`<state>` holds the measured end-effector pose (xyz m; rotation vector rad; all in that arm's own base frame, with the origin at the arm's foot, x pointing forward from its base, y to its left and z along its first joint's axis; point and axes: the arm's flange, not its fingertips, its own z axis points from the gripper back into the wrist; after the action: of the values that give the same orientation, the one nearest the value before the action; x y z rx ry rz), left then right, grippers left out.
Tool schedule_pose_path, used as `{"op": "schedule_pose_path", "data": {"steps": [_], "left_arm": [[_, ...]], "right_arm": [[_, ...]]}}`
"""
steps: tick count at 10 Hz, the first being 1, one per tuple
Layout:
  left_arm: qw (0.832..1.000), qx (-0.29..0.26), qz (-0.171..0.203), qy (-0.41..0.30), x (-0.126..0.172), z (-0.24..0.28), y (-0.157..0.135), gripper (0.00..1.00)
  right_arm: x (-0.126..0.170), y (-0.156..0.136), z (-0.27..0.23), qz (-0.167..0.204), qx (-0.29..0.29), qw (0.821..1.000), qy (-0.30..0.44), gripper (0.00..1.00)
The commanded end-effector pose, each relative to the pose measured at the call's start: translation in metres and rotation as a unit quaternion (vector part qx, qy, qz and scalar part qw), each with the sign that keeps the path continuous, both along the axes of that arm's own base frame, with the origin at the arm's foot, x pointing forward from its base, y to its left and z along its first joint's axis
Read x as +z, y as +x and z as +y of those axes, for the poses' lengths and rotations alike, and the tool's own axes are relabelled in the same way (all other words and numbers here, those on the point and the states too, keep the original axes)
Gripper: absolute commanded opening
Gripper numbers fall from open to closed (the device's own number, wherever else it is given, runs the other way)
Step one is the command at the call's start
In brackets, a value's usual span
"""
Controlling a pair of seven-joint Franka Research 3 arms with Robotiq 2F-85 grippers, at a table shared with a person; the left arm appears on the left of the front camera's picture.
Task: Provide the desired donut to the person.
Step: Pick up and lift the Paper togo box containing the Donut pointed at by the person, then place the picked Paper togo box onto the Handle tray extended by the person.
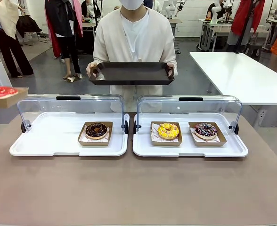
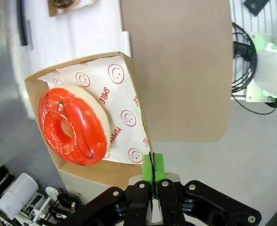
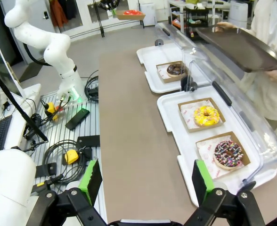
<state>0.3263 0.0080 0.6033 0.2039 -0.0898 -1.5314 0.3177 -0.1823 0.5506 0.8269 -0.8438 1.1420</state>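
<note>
A red-glazed donut [image 2: 72, 125] lies in a brown cardboard tray [image 2: 124, 70] lined with printed paper. My left gripper [image 2: 152, 162] is shut on the edge of that tray and holds it in the air off the table's left end, where the red donut [image 1: 1, 92] shows at the picture's left edge. The person [image 1: 134, 35] stands at the far side and holds out a dark serving tray [image 1: 131, 73] with both hands. My right gripper [image 3: 147, 181] is open and holds nothing, hovering above the table's near right edge.
Two white display trays with raised clear lids stand on the brown table [image 1: 138, 188]. The left one [image 1: 49, 141] holds a chocolate donut [image 1: 96, 130]. The right one [image 1: 143, 146] holds a yellow donut [image 1: 168, 131] and a sprinkled chocolate donut [image 1: 206, 130].
</note>
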Motion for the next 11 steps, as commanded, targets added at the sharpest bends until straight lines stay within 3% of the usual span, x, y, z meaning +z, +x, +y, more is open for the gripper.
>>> {"op": "schedule_pose_path", "data": {"steps": [1, 4, 5, 11], "left_arm": [[1.0, 0.012, -0.005, -0.002, 0.015, -0.003, 0.017, 0.0], [1.0, 0.002, -0.007, -0.025, 0.004, 0.004, 0.027, 0.0], [1.0, 0.007, -0.007, -0.008, 0.017, -0.003, 0.02, 0.0], [1.0, 0.007, -0.007, -0.008, 0.017, -0.003, 0.02, 0.0]], "right_arm": [[0.001, 0.0, 0.0, -0.002, 0.001, 1.0, 0.004, 1.0], [0.001, 0.0, 0.0, -0.002, 0.001, 1.0, 0.004, 1.0], [0.001, 0.0, 0.0, -0.002, 0.001, 1.0, 0.004, 1.0], [0.001, 0.0, 0.0, -0.002, 0.001, 1.0, 0.004, 1.0]]}}
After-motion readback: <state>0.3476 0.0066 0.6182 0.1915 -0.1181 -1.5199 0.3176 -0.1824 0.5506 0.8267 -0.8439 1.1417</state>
